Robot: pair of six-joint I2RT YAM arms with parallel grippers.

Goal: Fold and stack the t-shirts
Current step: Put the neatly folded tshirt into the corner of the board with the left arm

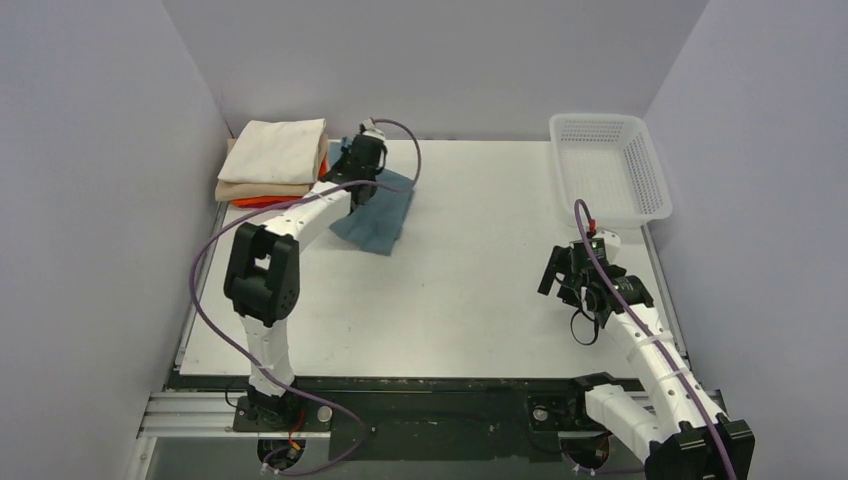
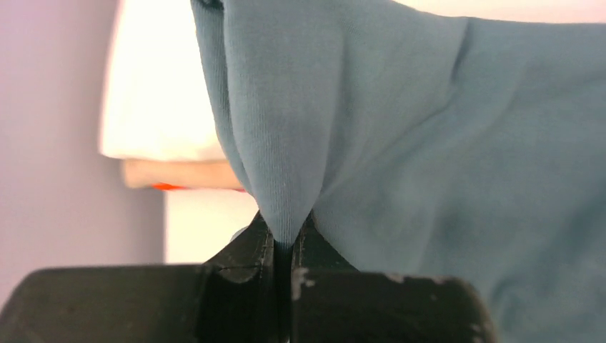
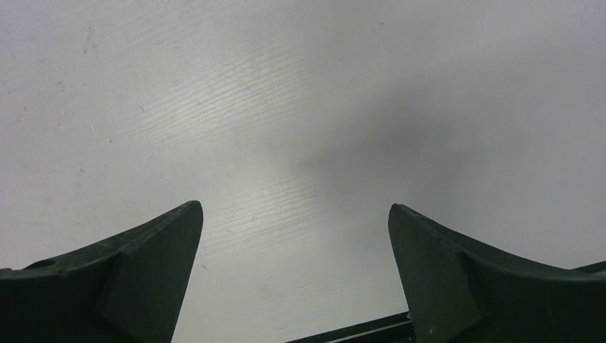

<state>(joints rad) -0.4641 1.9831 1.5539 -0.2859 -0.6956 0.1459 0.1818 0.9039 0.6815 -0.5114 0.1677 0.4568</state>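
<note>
Dusty teal-blue cotton t-shirt [image 2: 443,143]: soft knit cloth, finely ribbed, matt.
Cream folded t-shirt [image 1: 275,150]: matt cloth.
White flat tabletop [image 3: 214,107]: matt, with faint grain lines and small specks.
White perforated rectangular basket [image 1: 600,175]: smooth plastic.

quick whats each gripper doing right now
Left gripper: shut on a fold of the dusty teal-blue cotton t-shirt.
Right gripper: open, holding nothing.

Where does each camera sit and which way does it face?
Top external: above, behind the bases, looking down on the table; left arm and right arm show.
Left wrist: on that wrist, looking along the left fingers shut on the blue shirt, folded stack beyond.
Right wrist: same mount, looking down at bare table between the open right fingers.
Shared: top and left wrist both show that shirt and stack.
</note>
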